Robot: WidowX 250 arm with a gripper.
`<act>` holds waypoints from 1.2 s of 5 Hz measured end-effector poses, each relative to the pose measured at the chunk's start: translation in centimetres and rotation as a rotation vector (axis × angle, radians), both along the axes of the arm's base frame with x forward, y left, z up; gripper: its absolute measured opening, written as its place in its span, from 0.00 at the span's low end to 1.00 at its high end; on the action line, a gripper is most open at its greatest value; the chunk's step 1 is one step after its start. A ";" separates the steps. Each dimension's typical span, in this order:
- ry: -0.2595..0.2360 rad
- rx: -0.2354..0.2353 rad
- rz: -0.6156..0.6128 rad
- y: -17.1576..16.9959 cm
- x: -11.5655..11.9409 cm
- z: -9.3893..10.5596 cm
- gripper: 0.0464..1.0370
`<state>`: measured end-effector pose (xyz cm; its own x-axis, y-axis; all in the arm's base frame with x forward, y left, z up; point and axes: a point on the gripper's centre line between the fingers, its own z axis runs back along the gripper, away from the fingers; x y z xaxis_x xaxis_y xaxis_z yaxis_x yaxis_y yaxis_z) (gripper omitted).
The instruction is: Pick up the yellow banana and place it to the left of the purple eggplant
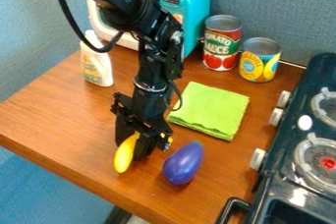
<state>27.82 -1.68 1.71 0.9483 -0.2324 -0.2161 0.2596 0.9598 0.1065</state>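
Observation:
The black gripper (136, 145) hangs low over the wooden table, left of the middle of the view. At its lower end is a yellow elongated object (123, 157), banana-like, its upper end partly hidden by the gripper. Whether the object is held or only touched, I cannot tell. A purple eggplant (183, 163) lies a short way to the right of the gripper, apart from it. Behind and to the right, a folded green cloth (211, 110) lies flat on the table.
A white bottle (97, 65) stands at the left, behind the arm. At the back are a teal and white toy appliance (191, 9), a tomato can (222, 43) and a yellow-labelled can (259, 61). A dark stove (283, 142) with knobs borders the table's right side.

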 end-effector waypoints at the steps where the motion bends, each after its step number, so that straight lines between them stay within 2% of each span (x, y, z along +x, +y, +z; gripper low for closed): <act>1: -0.046 -0.010 0.029 0.0 0.0 1.0 0.92; 2: -0.127 -0.079 0.072 0.7 -0.4 3.8 0.97; 3: -0.192 -0.196 0.075 1.7 -0.8 6.6 0.96; 4: -0.266 -0.194 0.120 4.5 -0.5 9.3 0.96; 5: -0.304 -0.164 0.145 7.2 2.3 11.0 0.96; 6: -0.285 -0.101 0.163 9.7 5.6 11.5 0.96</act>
